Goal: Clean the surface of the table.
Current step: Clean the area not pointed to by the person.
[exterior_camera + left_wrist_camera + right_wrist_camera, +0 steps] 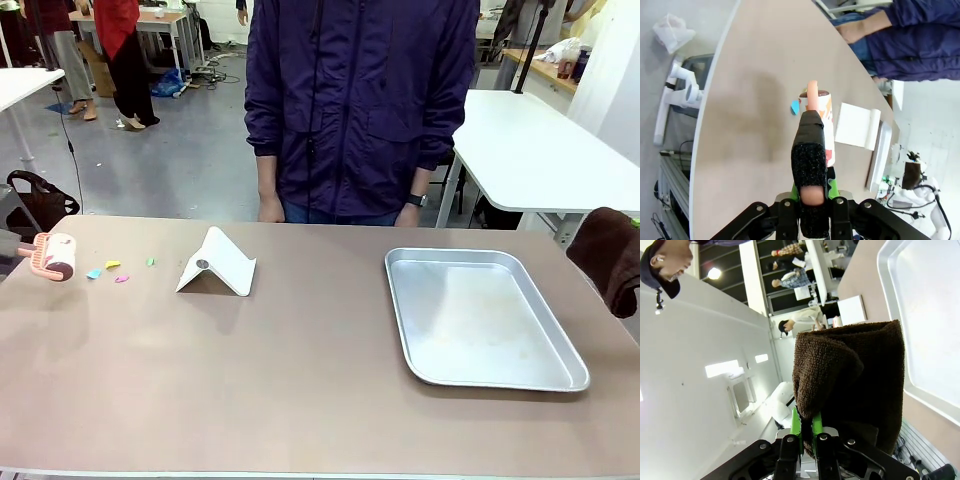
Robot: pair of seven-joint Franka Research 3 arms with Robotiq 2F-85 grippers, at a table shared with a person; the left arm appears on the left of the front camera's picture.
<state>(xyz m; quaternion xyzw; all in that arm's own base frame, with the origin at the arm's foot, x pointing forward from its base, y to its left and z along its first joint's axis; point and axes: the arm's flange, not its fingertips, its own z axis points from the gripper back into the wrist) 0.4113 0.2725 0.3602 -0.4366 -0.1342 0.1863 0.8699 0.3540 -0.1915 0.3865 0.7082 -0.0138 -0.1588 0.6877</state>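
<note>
The brownish table (300, 390) spans the front view. At its far left a lint roller (56, 258) with a pink handle hovers just above the top. My left gripper (814, 150) is shut on that handle, and the roller (828, 131) points ahead of the fingers. A few small coloured paper scraps (112, 270) lie just right of the roller; a blue scrap (795, 106) shows past it. At the right edge hangs a dark brown cloth (610, 255). My right gripper (806, 426) is shut on the cloth (860, 375), above the table's right end.
A silver tray (480, 320) lies empty on the right half of the table. A white folded card stand (217, 263) sits left of centre. A person in a dark jacket (355, 110) stands at the far edge, hands down.
</note>
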